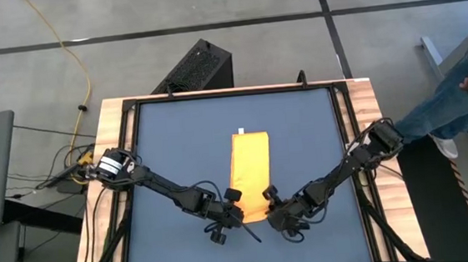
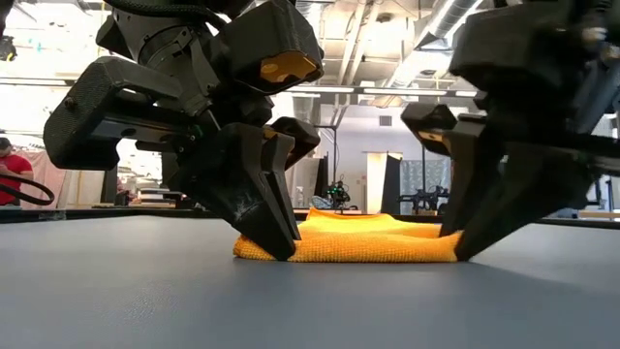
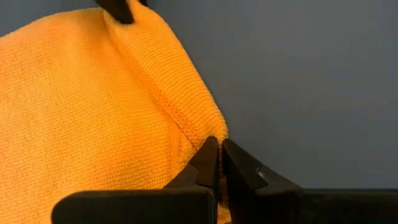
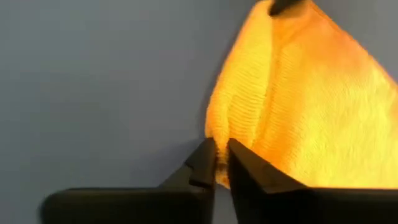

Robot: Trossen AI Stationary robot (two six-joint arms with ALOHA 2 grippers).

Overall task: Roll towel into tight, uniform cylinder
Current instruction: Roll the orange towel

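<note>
Nearest, two dark end effectors, both pressed down at the near end of the towel (image 1: 251,173). Left end effector (image 1: 239,213) clenched on the near left corner, yellow cloth pinched between its tips. Right end effector (image 1: 271,211) nearly closed at the near right corner, a thin fold of cloth caught between its fingers (image 4: 208,163). One towel only: bright yellow, soft, finely looped weave, folded into a long narrow rectangle, lying flat mid-surface on the dark blue mat (image 1: 172,144). One small white tag (image 1: 240,132) at the far end. Beyond, wooden surface (image 1: 107,116) edges framing the mat.
</note>
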